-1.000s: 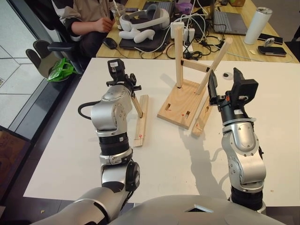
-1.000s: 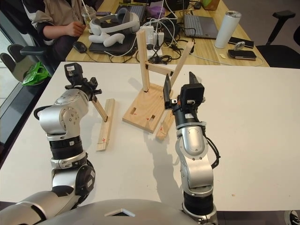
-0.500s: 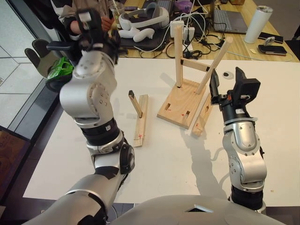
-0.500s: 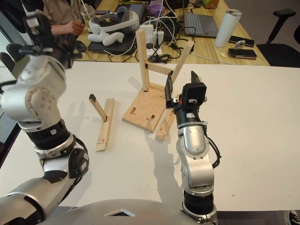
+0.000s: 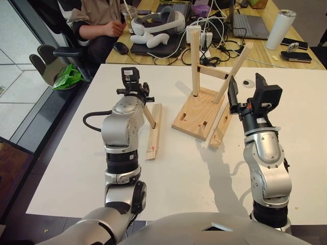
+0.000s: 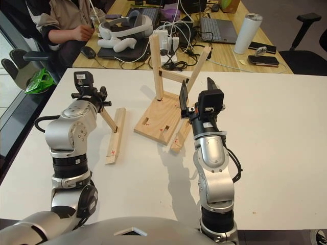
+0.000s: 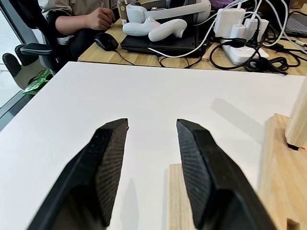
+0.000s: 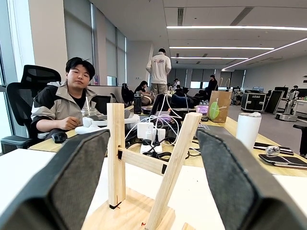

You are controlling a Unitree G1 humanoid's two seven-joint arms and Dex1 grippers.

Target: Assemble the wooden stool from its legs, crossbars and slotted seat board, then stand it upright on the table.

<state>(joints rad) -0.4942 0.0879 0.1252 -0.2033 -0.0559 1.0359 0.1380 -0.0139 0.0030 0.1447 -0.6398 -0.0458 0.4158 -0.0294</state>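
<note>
Left eye view: the seat board [image 5: 196,115] lies flat on the table [image 5: 179,173] with its slots facing up, which keeps it steady while parts are pushed in; two legs [image 5: 194,61] stand in the slots along its far edge, one straight and one leaning, tied by a crossbar [image 5: 213,71] between them; the two near slots are not yet filled, so I judge the stool about half built. A loose leg [image 5: 219,127] lies against the board's right edge, close to those open slots; another leg [image 5: 154,131] lies just to the board's left, apart from it, with a short bar [image 5: 148,115] already sticking up from it at an angle. The left gripper [image 7: 150,125] hangs over the far end of that left-hand leg, fingers spread apart and holding nothing, probably lined up to take hold of it; the right gripper [image 5: 245,87] stands to the board's right, above the loose leg there, jaws wide and empty, facing the standing legs as if ready to steady them.
</note>
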